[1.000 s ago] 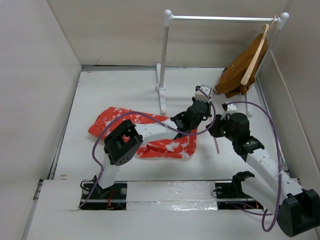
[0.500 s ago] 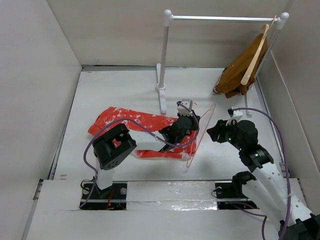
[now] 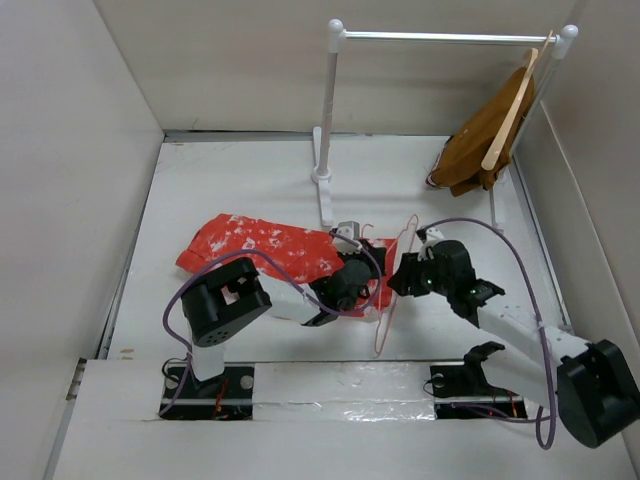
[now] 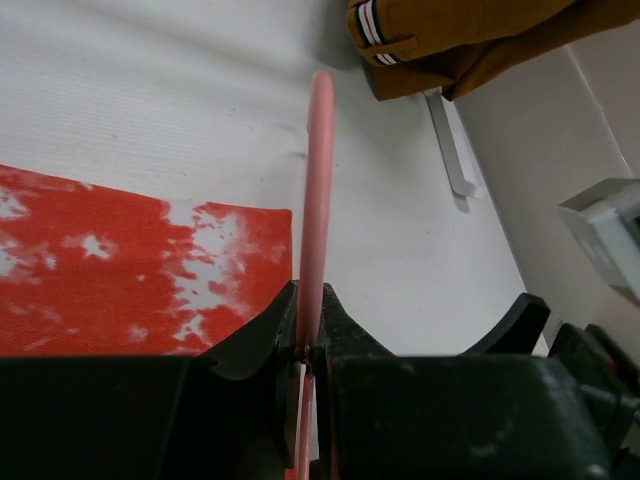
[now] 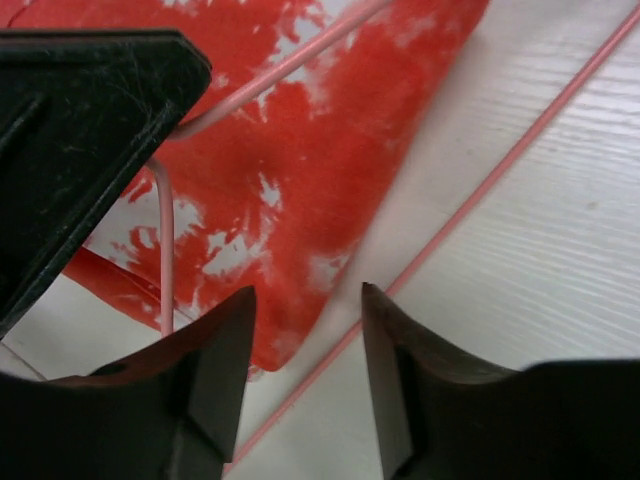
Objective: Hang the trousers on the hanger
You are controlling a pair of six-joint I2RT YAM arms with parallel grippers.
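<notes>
The orange-red trousers (image 3: pixel 250 240) lie flat on the table, left of centre. My left gripper (image 3: pixel 362 284) is over their right end, shut on a rod of the pale-pink hanger (image 3: pixel 383 325), which slants down toward the near edge. In the left wrist view the pink rod (image 4: pixel 318 180) is pinched between my jaws (image 4: pixel 310 335), with trousers (image 4: pixel 120 260) below. My right gripper (image 3: pixel 398 277) is open just right of the hanger. In its wrist view (image 5: pixel 305 350) the jaws stand apart above the trouser edge (image 5: pixel 300 150) and a hanger rod (image 5: pixel 480 190).
A white clothes rack (image 3: pixel 440 38) stands at the back, its post (image 3: pixel 326 120) near the centre. A mustard-brown garment (image 3: pixel 480 145) hangs on a wooden hanger at its right end. White walls enclose the table on the left, back and right.
My left gripper has brought the hanger nearer and to the left, down over the trousers' right end. My right arm has swung left and lowered beside the hanger.
</notes>
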